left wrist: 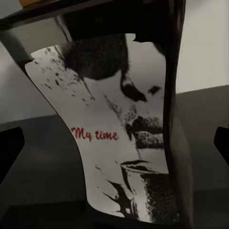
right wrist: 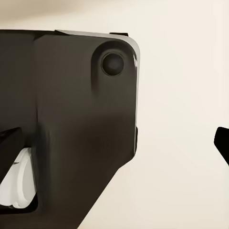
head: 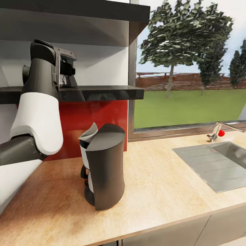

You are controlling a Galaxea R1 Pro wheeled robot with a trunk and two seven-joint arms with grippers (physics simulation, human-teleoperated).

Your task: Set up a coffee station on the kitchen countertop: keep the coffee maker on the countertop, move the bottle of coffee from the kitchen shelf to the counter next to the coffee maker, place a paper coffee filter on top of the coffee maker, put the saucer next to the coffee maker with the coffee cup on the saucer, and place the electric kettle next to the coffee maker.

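While left tool (head: 68, 70) reaches the shelf (head: 102, 92), wrist view reveals spread fingers flanking "My time" coffee bottle (left wrist: 114, 133), right tool's state unclear.

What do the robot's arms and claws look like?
The left arm has smooth white shells joined by dark grey rounded joints, ending in a black boxy wrist. The left gripper has black finger tips. The right gripper has black tips too.

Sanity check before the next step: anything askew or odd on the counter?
One thing: the paper filter on the coffee maker sits crooked, folded and poking up at the machine's upper left edge rather than lying flat on top. No spill shows on the countertop.
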